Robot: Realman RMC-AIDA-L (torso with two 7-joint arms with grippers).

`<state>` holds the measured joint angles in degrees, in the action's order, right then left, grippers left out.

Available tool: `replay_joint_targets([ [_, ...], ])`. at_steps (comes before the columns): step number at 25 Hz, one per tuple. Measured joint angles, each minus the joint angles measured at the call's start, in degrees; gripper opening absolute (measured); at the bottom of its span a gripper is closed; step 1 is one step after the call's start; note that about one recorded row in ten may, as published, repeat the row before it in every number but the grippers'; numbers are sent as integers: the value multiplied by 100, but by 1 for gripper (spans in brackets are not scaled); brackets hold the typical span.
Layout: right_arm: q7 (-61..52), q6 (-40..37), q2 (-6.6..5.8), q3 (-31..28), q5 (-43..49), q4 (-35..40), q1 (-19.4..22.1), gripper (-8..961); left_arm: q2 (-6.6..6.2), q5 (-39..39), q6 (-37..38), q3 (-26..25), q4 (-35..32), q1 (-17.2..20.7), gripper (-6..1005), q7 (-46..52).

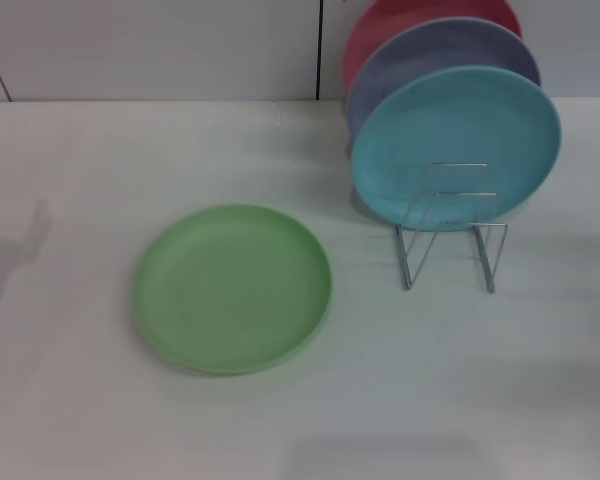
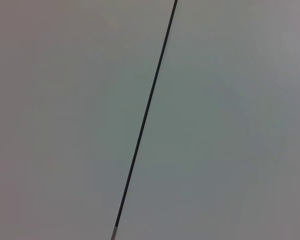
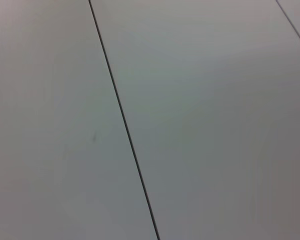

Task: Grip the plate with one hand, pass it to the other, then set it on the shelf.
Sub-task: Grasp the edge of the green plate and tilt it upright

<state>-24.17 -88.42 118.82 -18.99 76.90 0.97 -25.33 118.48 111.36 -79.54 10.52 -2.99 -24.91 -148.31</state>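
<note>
The light-green plate (image 1: 232, 288) lies flat on the white table (image 1: 100, 160), left of centre in the head view. The silver wire shelf (image 1: 450, 235) stands to its right, with its front loops free. Neither gripper shows in any view. Both wrist views show only plain grey-white panels with a thin dark seam.
Three plates stand upright in the shelf: a turquoise plate (image 1: 458, 140) in front, a lavender plate (image 1: 435, 55) behind it and a red plate (image 1: 395, 25) at the back. A white wall (image 1: 150, 45) rises behind the table. An arm's shadow lies at the far left (image 1: 10, 260).
</note>
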Motion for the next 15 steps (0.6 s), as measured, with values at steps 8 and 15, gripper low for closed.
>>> replay_joint_targets([
  [8,0,3,0,0,0,-4,0,733,0,-1,1,3,0,-16,822,3],
  [15,0,42,0,0,0,-16,-31,734,-6,-12,11,21,-17,-23,813,171],
])
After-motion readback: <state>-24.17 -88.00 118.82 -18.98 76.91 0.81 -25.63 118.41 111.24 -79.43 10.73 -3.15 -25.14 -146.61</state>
